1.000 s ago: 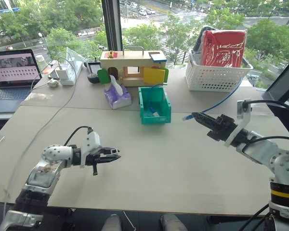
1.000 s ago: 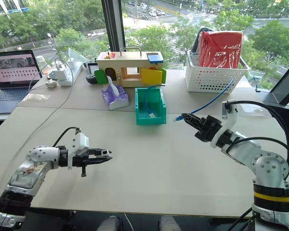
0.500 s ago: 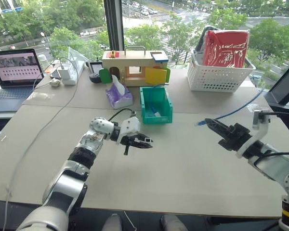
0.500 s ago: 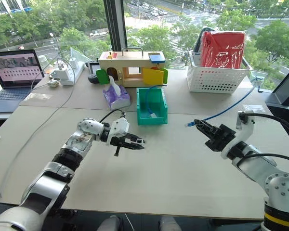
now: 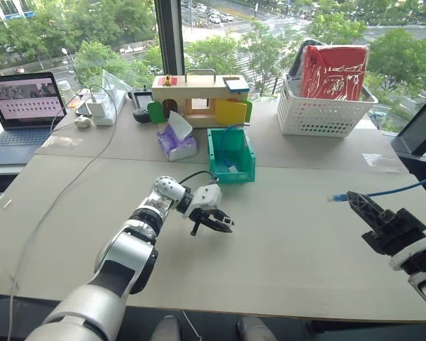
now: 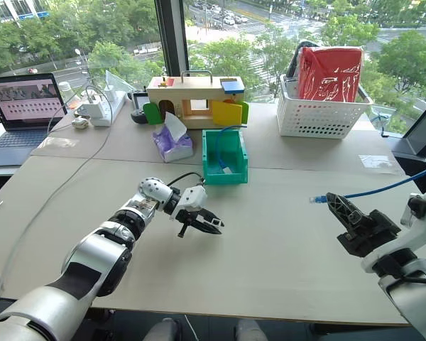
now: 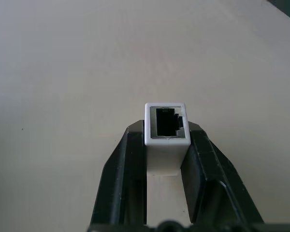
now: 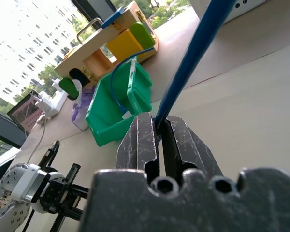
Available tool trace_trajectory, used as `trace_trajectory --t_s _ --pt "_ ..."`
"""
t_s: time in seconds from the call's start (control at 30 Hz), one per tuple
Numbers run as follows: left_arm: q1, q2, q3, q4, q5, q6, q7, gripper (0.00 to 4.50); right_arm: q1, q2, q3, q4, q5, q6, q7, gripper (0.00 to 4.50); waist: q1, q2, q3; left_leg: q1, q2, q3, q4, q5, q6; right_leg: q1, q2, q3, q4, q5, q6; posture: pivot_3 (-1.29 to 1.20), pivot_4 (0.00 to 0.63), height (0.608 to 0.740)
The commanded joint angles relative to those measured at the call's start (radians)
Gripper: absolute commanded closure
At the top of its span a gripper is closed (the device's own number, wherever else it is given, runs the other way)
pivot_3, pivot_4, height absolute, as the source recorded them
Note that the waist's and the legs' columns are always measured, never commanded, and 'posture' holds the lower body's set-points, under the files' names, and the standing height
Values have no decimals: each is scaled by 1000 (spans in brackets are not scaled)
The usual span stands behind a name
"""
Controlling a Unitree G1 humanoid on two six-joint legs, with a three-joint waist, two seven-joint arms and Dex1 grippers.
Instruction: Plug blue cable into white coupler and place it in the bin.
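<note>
The left gripper point(image 6: 211, 224) is clamping the white coupler point(image 7: 166, 123) mid-tabletop, the right gripper point(image 6: 335, 204) is pinching the blue cable point(image 6: 383, 188) near the right edge, well apart, still unplugged, with the bin point(image 6: 224, 158) waiting.

You can just see the white coupler point(image 7: 166, 124) from the head camera: it is a small white block in the left claw point(image 5: 223, 223). In the left wrist view its rear half sits hidden between the black fingers point(image 7: 123, 174). The blue cable point(image 6: 383, 188) runs off the picture's right edge, so its far end is lost to you. A second blue cable in the bin point(image 5: 231, 153) is partly hidden by the bin's walls.
</note>
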Motion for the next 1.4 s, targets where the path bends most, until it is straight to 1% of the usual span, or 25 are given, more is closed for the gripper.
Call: trace_trajectory --t_s 0.03,0.17,0.4,0.47,0.5,0.73,0.77,0.93,1.07,1.1,1.17,1.23,1.33,1.4 --pt "-22 -12 26 12 15 -25 -17 4006 33 -23 -47 -48 38 -64 -14 4500 0 0 0 0 0 0 0 0 0 0 0 0 0 0 0 0 150 724" --pt "-11 -32 35 12 21 -42 -41 4006 40 -43 -29 -53 47 -94 -24 4500 1 0 0 0 0 0 0 0 0 0 0 0 0 0 0 0 150 724" --pt "13 -57 31 13 63 -65 -36 4006 30 -88 -10 -32 63 -116 -26 4500 2 0 0 0 0 0 0 0 0 0 0 0 0 0 0 0 150 724" --pt "17 -54 27 13 77 -64 -28 3003 29 -98 -6 -26 67 -119 -24 4500 2 0 0 0 0 0 0 0 0 0 0 0 0 0 0 0 150 724" --pt "19 -51 26 14 85 -65 -22 2821 28 -101 -4 -24 68 -120 -23 4500 2 0 0 0 0 0 0 0 0 0 0 0 0 0 0 0 150 724" --pt "14 -27 55 11 85 -51 20 206 15 -117 20 -10 72 -122 -18 4500 2 0 0 0 0 0 0 0 0 1 0 0 0 0 0 0 150 724" --pt "11 -20 65 8 77 -42 18 88 9 -119 27 -5 73 -120 -15 4500 2 0 0 0 0 0 0 0 0 1 0 0 0 0 0 0 150 724" --pt "19 15 109 -24 33 0 -25 88 -27 -129 70 24 68 -110 1 4500 1 0 0 1 0 0 0 0 0 1 0 0 0 0 0 0 150 724" --pt "61 63 86 -108 -52 80 -41 88 -67 -131 113 54 56 -103 17 4500 0 0 0 1 0 0 0 0 0 1 0 0 1 0 0 0 150 724" --pt "76 81 78 -148 -88 114 -41 88 -78 -132 124 62 53 -101 21 4500 1 0 0 1 0 0 0 0 0 1 0 0 1 0 0 0 150 724" --pt "125 142 59 -291 -196 228 -41 88 -111 -133 156 92 41 -92 40 4500 -5 0 0 1 0 0 0 0 0 1 0 0 1 0 0 0 150 724" --pt "175 202 33 -429 -274 323 -41 88 -139 -134 182 117 30 -84 56 4500 -10 0 0 1 1 -1 0 0 0 0 0 0 2 0 0 0 150 724" --pt "230 276 33 -578 -313 406 -41 88 -183 -134 216 151 14 -74 78 4500 -12 1 0 1 1 -1 0 1 1 0 0 0 2 0 0 0 150 724" --pt "252 312 60 -658 -331 514 -39 88 -210 -133 234 171 6 -68 90 4500 -11 1 0 1 1 -1 0 1 1 0 0 -1 2 0 0 0 150 724"
